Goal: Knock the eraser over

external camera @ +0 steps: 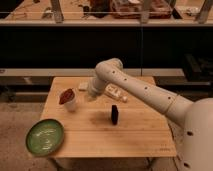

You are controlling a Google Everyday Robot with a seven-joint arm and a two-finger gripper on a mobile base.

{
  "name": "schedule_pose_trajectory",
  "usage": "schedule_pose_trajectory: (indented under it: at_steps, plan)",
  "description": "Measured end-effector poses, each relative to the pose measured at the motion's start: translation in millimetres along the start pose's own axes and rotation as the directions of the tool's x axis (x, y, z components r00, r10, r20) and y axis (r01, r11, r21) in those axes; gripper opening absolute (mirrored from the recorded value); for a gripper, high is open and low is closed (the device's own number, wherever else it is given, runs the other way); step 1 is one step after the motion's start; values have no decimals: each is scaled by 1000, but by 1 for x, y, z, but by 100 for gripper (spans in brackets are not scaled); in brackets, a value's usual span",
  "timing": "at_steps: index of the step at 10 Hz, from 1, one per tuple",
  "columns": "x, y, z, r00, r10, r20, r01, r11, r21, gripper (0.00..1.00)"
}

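eraser: black eraser (114, 115) stands upright on the surface (142, 136), picture-right of the cup (70, 104) and a bit nearer the camera, well apart from it; not tipped yet
hand: hand (90, 95) is closed with nothing in it, well above the surface just picture-right of the cup and slightly behind it
gap: no contact; the hand is much closer to the cup than the eraser is
arm: comes in from the robot body far picture-right of the cup, climbs to a bend above and behind the cup, then the wrist drops steeply to the hand
step: judging by this, lined up for the push, strike not made
risk 1: the cup is the hand's nearest neighbour; any wind-up swing toward it would clip it and tip out the brown stuff inside
risk 2: white box (115, 92) lies picture-right of the cup under the forearm; a low sweep by the wrist could drag it along
risk 3: the eraser is a thin slab; a hit near its base probably skids it upright instead of toppling it, so contact wants to be high
risk 4: too high and the closed hand passes over the top with no touch
risk 5: can't tell which face is turned to the hand; an edge-on push likely spins it
bystanders: green plate (45, 136) in front of the cup and pale pad (82, 86) behind it look off the likely path
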Motion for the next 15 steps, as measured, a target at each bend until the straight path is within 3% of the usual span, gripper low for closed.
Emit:
schedule_pose_trajectory:
  at_steps: [5, 6, 9, 15]
  plan:
    - [13, 1, 14, 999, 40, -10, -40, 997, -66, 0]
    - [18, 2, 19, 998, 53, -33, -56, 995, -80, 0]
    - [31, 6, 29, 993, 84, -82, -92, 991, -101, 0]
    - [60, 17, 40, 989, 117, -92, -129, 983, -134, 0]
